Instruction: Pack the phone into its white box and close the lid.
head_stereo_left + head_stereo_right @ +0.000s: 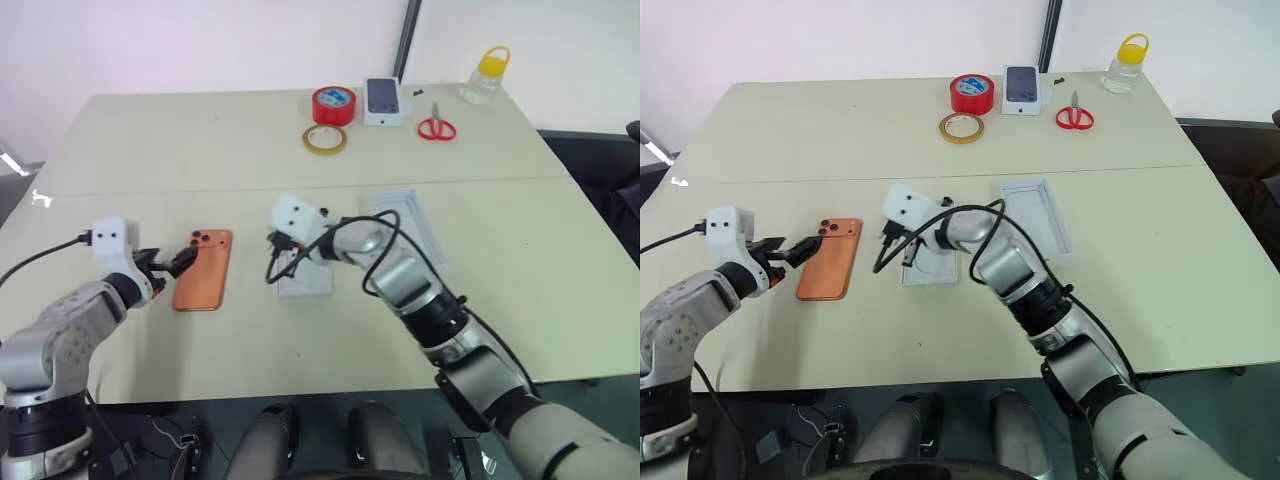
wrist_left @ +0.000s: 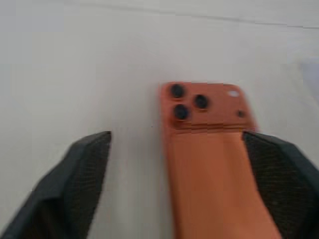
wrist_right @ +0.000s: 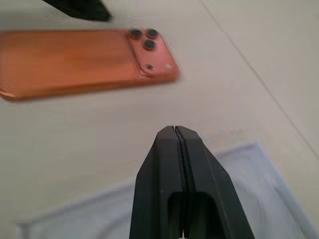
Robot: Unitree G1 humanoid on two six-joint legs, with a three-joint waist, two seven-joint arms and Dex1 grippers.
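The phone [image 1: 203, 270] lies camera-side up on the table [image 1: 150, 140], not yet packed. The left gripper [image 1: 170, 265] stands spread wide at its near-left edge, holding nothing. Just right, the right gripper [image 3: 179, 144], pinched shut and empty, hovers over the white box [image 1: 305, 278]. Farther right sits the lid [image 1: 1037, 216], still off. Packing and closing remain.

1. The orange smartphone with a three-lens camera cluster [image 1: 203, 270] lies left of centre on the pale table [image 1: 180, 140].
2. A shallow white cardboard tray [image 1: 410, 224] sits right of centre.
3. A red tape roll [image 1: 334, 105] stands at upper centre, with red-handled scissors [image 1: 436, 127] to its right.
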